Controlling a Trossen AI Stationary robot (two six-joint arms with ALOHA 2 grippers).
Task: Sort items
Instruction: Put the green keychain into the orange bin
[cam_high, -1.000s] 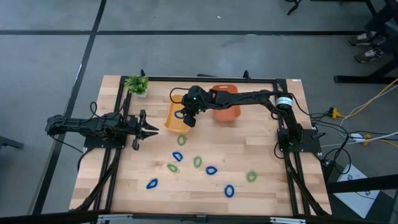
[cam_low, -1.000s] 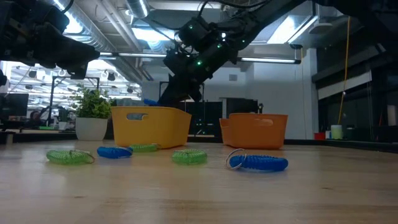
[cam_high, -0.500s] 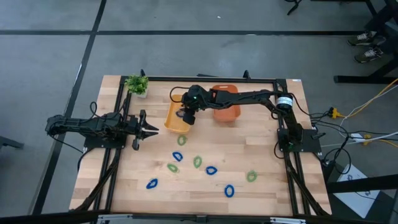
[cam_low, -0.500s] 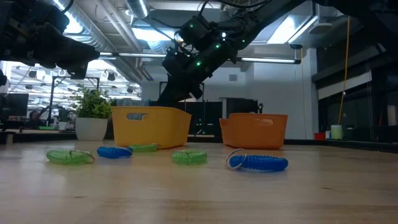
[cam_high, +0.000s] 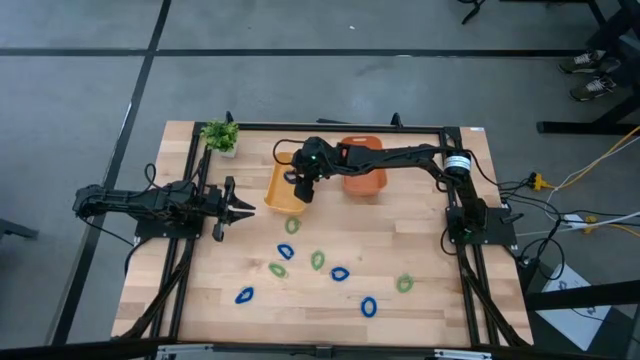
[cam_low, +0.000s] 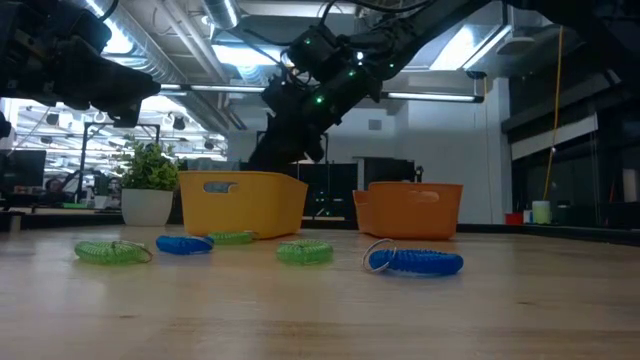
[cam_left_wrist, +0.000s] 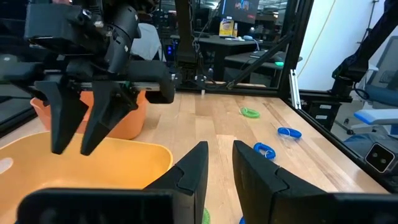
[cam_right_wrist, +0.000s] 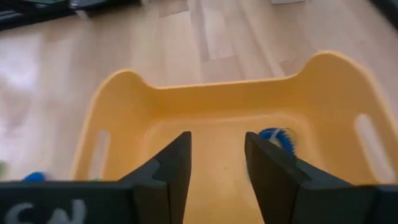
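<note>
- The right gripper (cam_high: 299, 189) hung over the yellow bin (cam_high: 277, 192), its fingers (cam_right_wrist: 171, 163) spread apart and holding nothing.
- In the right wrist view, one blue ring (cam_right_wrist: 276, 137) lay on the floor of the yellow bin, near its far wall.
- The left wrist view showed the right gripper (cam_left_wrist: 79, 127) above the bin's rim, fingers parted and pointing down.
- The orange bin (cam_high: 371, 180) stood just beside the yellow bin, partly covered by the right arm.
- The left gripper (cam_high: 243, 208) waited at the table's (cam_high: 430, 240) left side, pointing toward the yellow bin; its fingers (cam_left_wrist: 196, 167) stood a little apart and empty.
- The other rings lay loose on the table in front of the bins: four green rings (cam_high: 291, 226) (cam_high: 277, 269) (cam_high: 317, 261) (cam_high: 404, 284) and four blue rings (cam_high: 285, 251) (cam_high: 340, 273) (cam_high: 244, 295) (cam_high: 369, 307).
- A small potted plant (cam_high: 220, 136) stood at the table's far left corner.
</note>
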